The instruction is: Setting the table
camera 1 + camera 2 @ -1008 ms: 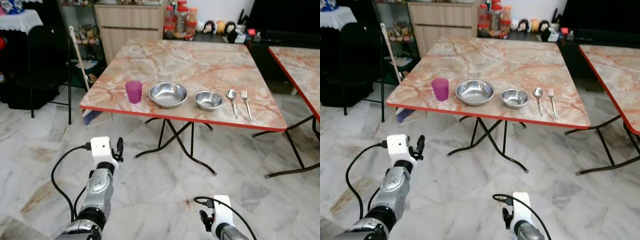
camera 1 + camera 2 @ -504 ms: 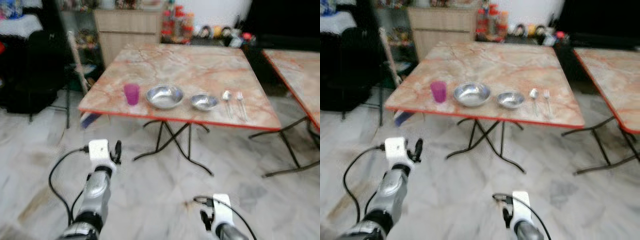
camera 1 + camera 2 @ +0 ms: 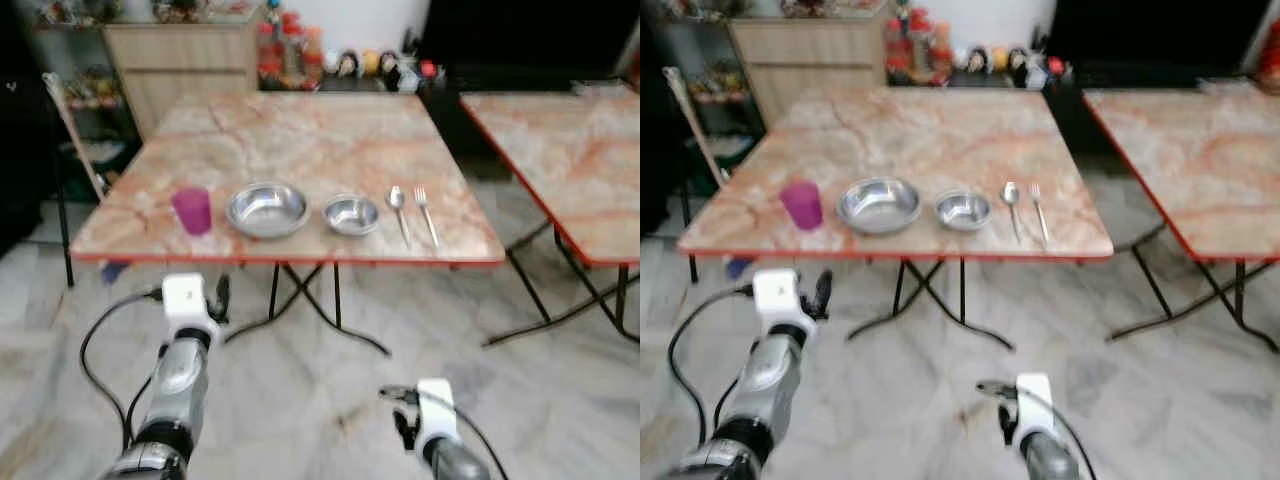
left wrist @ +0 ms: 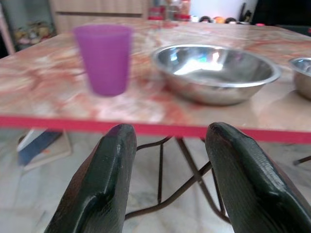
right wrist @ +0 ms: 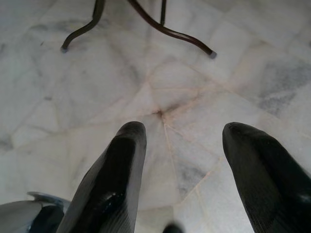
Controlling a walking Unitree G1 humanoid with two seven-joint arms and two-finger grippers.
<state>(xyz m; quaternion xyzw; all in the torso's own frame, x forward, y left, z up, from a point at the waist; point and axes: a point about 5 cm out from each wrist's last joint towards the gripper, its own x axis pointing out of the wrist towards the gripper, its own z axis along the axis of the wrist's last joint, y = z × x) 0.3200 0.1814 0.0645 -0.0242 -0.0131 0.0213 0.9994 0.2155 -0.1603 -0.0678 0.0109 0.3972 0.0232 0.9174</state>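
On the marble-patterned table [image 3: 300,135] with a red edge, a row stands near the front: a purple cup [image 3: 192,210], a large steel bowl [image 3: 266,208], a small steel bowl [image 3: 351,214], a spoon [image 3: 398,206] and a fork [image 3: 424,212]. My left gripper [image 4: 167,160] is open and empty, raised in front of the table edge, level with the cup [image 4: 103,59] and large bowl [image 4: 217,69]. My right gripper [image 5: 182,167] is open and empty, hanging low over the floor.
A second marble table [image 3: 570,150] stands to the right. A wooden cabinet [image 3: 180,60] with jars and small items is behind the table. The table's black folding legs [image 3: 330,310] cross beneath it. The marble floor [image 3: 330,400] lies between me and the table.
The whole view has shifted: the table now sits further left and the second table shows more. Both arms hold about the same pose.
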